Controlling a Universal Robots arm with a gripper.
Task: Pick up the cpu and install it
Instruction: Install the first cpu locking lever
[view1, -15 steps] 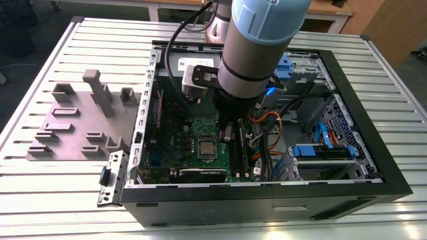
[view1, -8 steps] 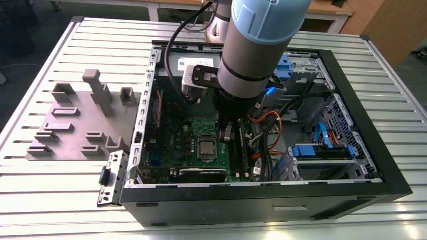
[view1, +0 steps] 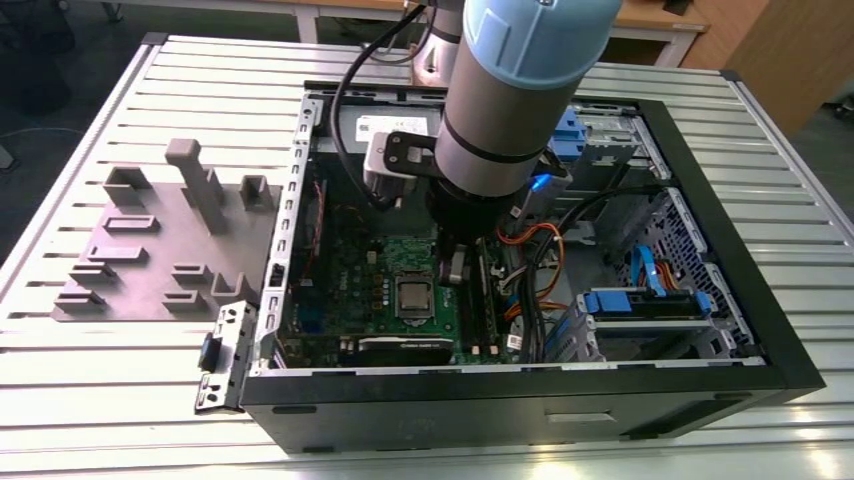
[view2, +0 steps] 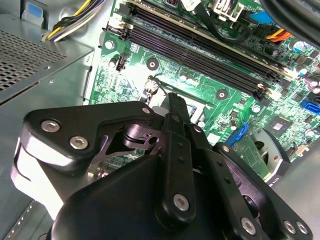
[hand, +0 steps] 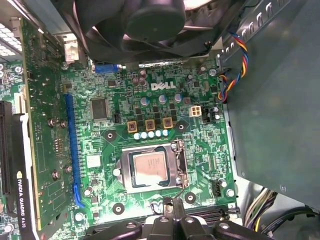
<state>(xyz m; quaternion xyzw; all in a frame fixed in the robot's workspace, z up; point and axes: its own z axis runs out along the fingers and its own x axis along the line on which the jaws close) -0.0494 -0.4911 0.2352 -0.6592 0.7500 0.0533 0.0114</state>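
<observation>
Cpu (hand: 149, 167), thin, light and fragile, lay in its socket, best held by its edges; the claw (view2: 176, 107) above looked closed and empty.

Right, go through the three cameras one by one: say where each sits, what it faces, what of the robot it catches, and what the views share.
Exterior view: off the arm, above, looking down into the open computer case on a slatted table; the arm descends into it.
First wrist view: on the arm, facing the green motherboard, with the cpu in its socket frame; the hand shows at one edge.
Second wrist view: on the arm, behind the hand, looking across the motherboard.
Shared: the motherboard shows in all three; the cpu in the exterior and first wrist views.
</observation>
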